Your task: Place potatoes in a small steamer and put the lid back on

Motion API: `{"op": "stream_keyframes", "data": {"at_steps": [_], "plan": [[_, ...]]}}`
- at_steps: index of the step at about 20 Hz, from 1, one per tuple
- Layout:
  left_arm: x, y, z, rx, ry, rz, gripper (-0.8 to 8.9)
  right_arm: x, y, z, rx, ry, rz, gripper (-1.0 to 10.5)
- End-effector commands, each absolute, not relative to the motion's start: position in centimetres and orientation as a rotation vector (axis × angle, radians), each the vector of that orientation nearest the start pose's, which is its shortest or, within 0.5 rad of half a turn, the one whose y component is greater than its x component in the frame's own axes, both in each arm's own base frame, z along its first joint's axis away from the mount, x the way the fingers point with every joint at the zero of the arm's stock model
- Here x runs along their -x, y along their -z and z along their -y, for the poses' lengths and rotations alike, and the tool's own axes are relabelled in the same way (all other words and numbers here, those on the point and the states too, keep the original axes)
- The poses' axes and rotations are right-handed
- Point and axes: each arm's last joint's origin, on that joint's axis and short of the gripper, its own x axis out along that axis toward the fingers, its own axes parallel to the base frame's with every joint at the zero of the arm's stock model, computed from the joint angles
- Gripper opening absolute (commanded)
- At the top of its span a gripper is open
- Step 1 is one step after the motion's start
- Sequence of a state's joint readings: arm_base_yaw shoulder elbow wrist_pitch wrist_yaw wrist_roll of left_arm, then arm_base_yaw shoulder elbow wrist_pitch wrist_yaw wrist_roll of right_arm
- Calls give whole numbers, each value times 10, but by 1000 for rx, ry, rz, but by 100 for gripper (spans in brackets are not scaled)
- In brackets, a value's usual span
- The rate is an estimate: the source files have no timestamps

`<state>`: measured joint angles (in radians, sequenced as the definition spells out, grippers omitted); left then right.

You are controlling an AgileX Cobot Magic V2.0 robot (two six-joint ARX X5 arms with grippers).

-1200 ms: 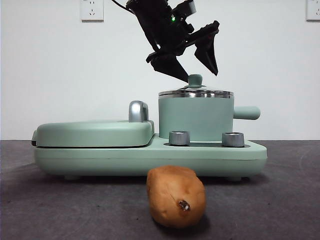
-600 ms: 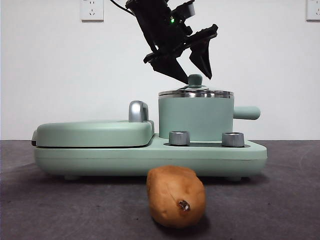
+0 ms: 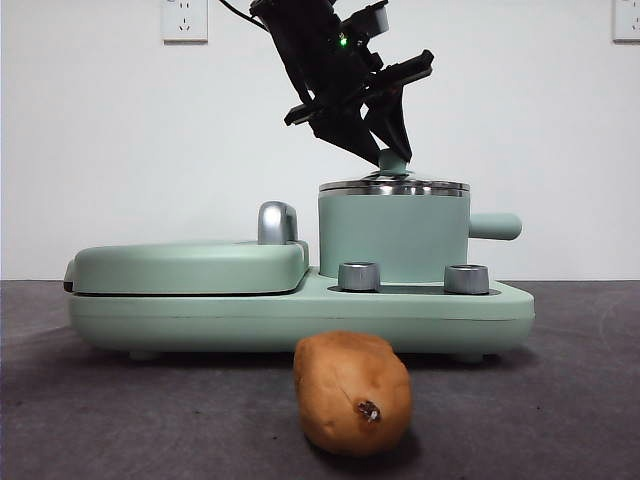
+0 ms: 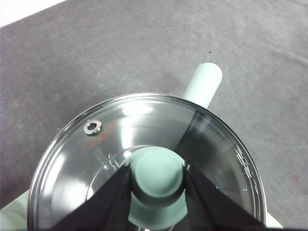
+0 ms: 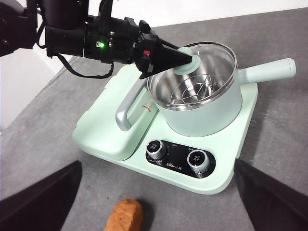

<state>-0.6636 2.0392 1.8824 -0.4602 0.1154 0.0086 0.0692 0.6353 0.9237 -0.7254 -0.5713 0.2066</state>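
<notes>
Jaws of the left gripper (image 4: 157, 180) pinch the glass lid's (image 4: 120, 130) round mint knob (image 4: 157, 174); right jaws spread.

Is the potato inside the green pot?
No, the potato lies on the dark table in front of the cooker, while the green pot has its lid on.
</notes>
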Motion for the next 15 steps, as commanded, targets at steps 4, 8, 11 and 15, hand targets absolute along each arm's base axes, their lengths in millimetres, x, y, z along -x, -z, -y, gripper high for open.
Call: {"op": "stream_keyframes", "data": {"at_steps": [4,8,11,15], "plan": [[-363,-328,294,-173,776,-572,19,-107,-353,-23,-298,-590,-476,506],[-355,-359,283,-164,770,-553,19,-107,-353,-23,-295,-574,-475,506],[-350,-375,274,-151,763,-514,19,-108,-353,-22,-289,-545,-473,506],[-346,-386,261,-147,746,-515,17,-108,-353,-22,-291,-552,-474,506]]}}
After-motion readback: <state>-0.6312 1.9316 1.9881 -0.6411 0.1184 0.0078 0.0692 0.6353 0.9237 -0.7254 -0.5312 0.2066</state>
